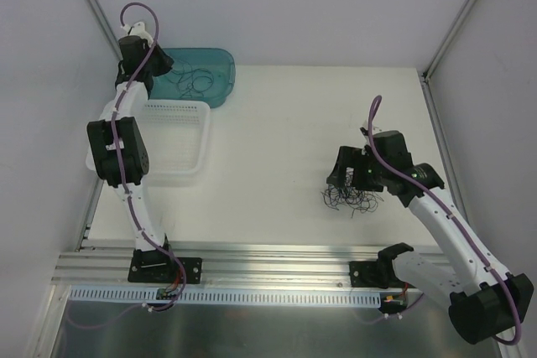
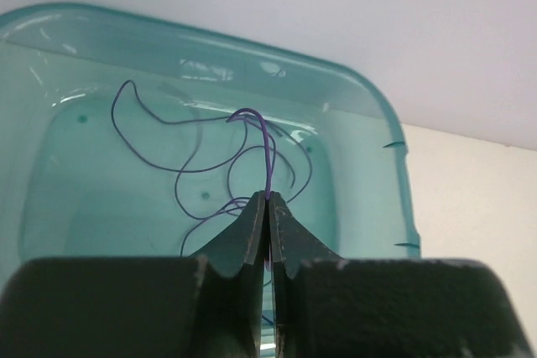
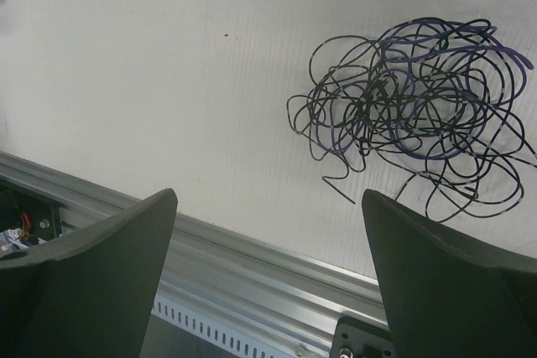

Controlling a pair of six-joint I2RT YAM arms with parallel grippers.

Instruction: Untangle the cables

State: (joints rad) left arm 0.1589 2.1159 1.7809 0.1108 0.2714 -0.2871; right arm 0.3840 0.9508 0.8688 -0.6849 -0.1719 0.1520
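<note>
A tangled heap of thin dark cables (image 1: 352, 200) lies on the white table near its front right, and it fills the upper right of the right wrist view (image 3: 411, 106). My right gripper (image 1: 352, 180) hovers just above the heap, open (image 3: 268, 199), with nothing between its fingers. My left gripper (image 1: 159, 60) hangs over the teal bin (image 1: 220, 63) at the back left. It is shut (image 2: 268, 199) on one purple cable (image 2: 267, 148), which arches up from the fingertips and down into the bin. A few loose cables (image 2: 210, 165) lie on the bin floor.
A white slotted basket (image 1: 204, 140) sits in front of the teal bin (image 2: 382, 123), partly under the left arm. An aluminium rail (image 1: 277, 262) runs along the table's front edge, close below the right gripper (image 3: 252, 257). Enclosure posts stand at both back corners.
</note>
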